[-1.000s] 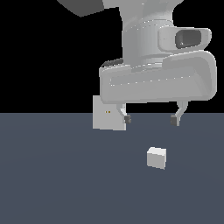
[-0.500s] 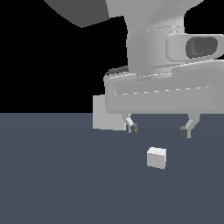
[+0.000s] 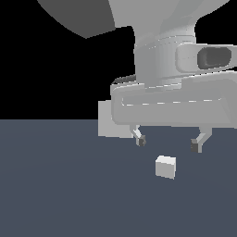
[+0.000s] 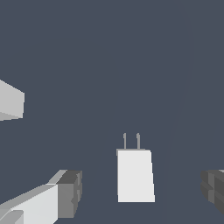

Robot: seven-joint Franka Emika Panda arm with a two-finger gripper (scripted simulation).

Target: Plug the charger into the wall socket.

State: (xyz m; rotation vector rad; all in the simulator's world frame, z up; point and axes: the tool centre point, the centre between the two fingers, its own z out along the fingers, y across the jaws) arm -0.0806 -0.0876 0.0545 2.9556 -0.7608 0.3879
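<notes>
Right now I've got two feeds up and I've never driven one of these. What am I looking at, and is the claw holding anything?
These are simulator renders of one robot arm. The exterior view looks on from off the arm: the big pale body is the arm's hand, and the gripper is its two small dark-tipped fingers, spread apart. The wrist view comes from a camera on the wrist, looking past those fingertips.

On the dark floor lies the charger, a small off-white block; the wrist view shows its two prongs. It sits below and between the fingers, untouched. The wall socket is the light-grey upright plate, partly hidden behind the hand.

Nothing is held.
</notes>
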